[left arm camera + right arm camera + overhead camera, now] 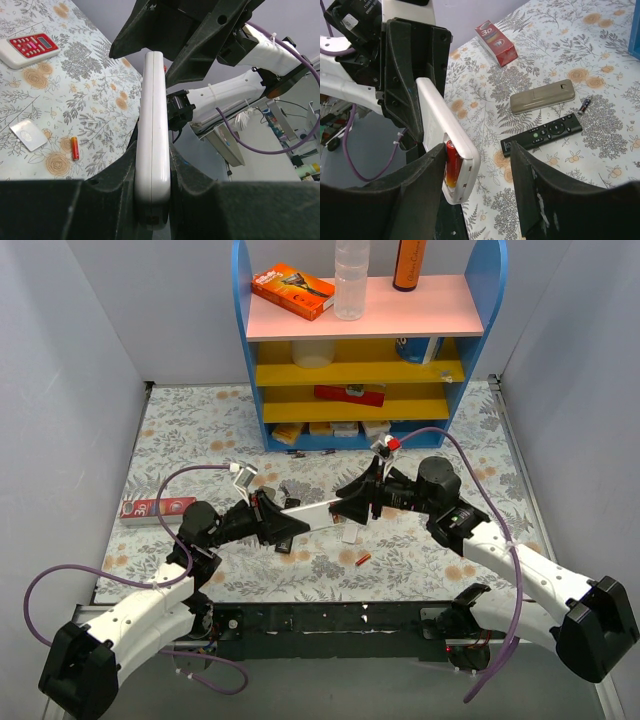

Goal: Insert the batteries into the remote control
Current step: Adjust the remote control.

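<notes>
**Remote control held off the table between both arms**

One end of the remote control is clamped tight in the left gripper, above the flowered table. Its other end, where a red-orange battery sits in the open compartment, lies between the wide-spread fingers of the right gripper, close to one finger. A second battery lies on the table near a white cover.

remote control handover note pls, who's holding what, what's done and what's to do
Left gripper: shut on the remote control, holding it off the mat.
Right gripper: open around its other end.
Done: a seated battery shows in the open bay.
Loose on the mat: a red-orange battery, a dark battery, and what looks like the white cover.
To do: load the rest, probably refit the cover.
</notes>
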Robot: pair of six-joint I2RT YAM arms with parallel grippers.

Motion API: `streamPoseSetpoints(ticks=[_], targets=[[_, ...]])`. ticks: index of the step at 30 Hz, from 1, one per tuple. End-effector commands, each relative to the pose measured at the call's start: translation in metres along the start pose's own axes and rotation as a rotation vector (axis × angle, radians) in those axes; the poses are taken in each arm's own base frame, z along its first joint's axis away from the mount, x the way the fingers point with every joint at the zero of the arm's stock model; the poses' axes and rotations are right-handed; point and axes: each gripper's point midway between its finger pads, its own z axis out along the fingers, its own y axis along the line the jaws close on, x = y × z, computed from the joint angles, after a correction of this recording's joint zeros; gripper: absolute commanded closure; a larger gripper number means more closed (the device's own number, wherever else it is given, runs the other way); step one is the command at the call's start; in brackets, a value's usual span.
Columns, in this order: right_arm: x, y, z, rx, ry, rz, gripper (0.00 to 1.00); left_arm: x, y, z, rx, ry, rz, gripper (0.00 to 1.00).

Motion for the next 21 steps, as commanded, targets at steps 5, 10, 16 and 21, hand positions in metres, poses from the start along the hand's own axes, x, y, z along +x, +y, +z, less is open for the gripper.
streamPoseSetpoints(ticks=[5,10,16,21], targets=[[-0.013,0.012,0.003,-0.084,-0.047,0.004,0.5,-0.001,-0.015,-0.002,0.071,-0.001,0.047,1.0],[-0.006,0.01,0.003,-0.088,-0.031,0.042,0.72,-0.001,-0.019,-0.004,0.088,-0.011,0.059,1.0],[0.01,0.006,0.005,-0.089,0.028,0.118,0.82,-0.002,-0.027,-0.006,0.125,-0.027,0.076,1.0],[0.024,-0.007,0.002,-0.022,0.046,0.139,0.83,-0.006,-0.034,-0.009,0.144,-0.054,0.097,1.0]])
